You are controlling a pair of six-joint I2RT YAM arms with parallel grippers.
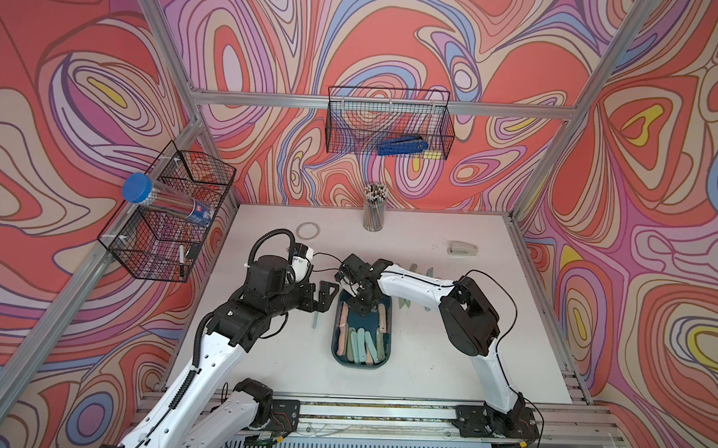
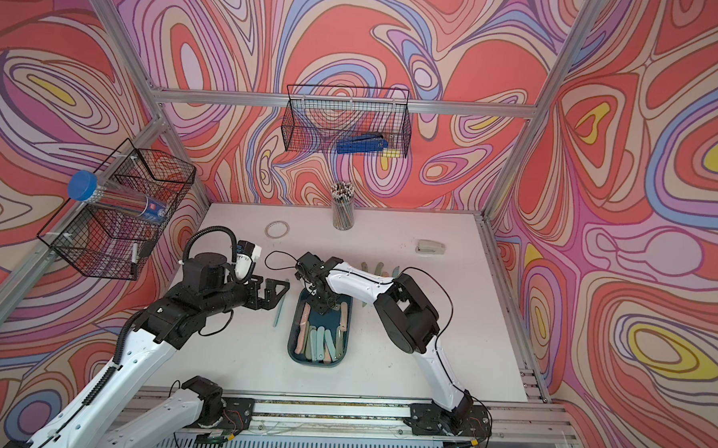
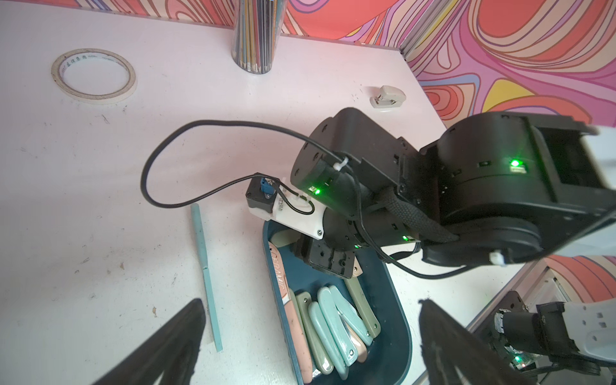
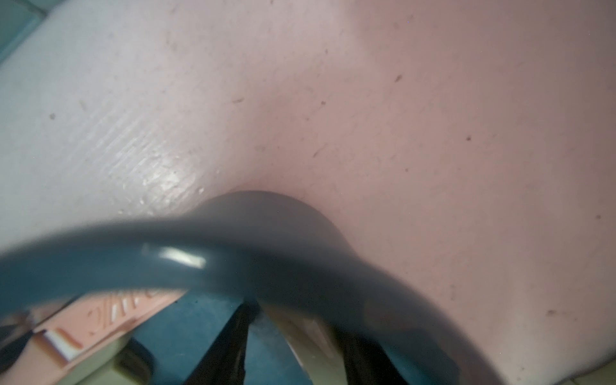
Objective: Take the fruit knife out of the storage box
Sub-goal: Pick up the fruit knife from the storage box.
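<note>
Where the bench (image 1: 284, 367) carries the work, the dark teal storage box (image 1: 359, 364) lies between the two arms, its long axis running away from the robot's base. The near end of the box holds a packed bundle of folding fruit knives (image 1: 362, 346) in mint, olive and pink. A pink knife (image 3: 278, 266) lettered CERAMIC lies along the box's left wall.

The right tool (image 1: 362, 307) points down inside the far end of the box. In the right wrist view its black fingers (image 4: 233, 336) stand at a narrow setting with a beige handle (image 4: 300, 328) between them. That view is blurred, and whether the handle is clamped cannot be told.

The left tool (image 1: 324, 296) hovers above the bench just left of the box's far corner, jaws spread wide, holding nothing.

A slim mint-green knife (image 3: 205, 273) lies on the bench to the left of the box, apart from it. Further pale green knives (image 1: 414, 270) lie on the bench beyond the right arm. A tape roll (image 1: 308, 231), a pencil cup (image 1: 373, 211) and a stapler (image 1: 463, 249) sit toward the far edge.
</note>
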